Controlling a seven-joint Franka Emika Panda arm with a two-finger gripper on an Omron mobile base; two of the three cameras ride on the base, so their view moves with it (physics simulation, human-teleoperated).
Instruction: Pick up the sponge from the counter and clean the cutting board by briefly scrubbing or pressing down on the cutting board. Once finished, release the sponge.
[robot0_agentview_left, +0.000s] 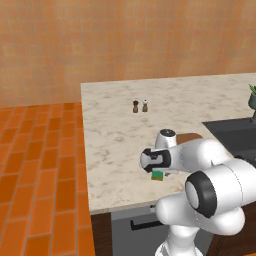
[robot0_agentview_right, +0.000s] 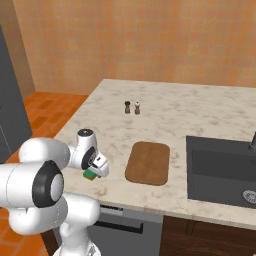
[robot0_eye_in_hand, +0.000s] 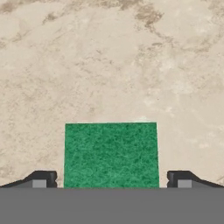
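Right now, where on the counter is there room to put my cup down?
The counter is bare behind the cutting board, between the two shakers and the sink. The strip left of the shakers is bare too. It is crowded at the front left edge, where the open hand sits over the sponge.

Rough green sponge (robot0_eye_in_hand: 111, 154) on matt marbled stone counter (robot0_eye_in_hand: 109, 61).
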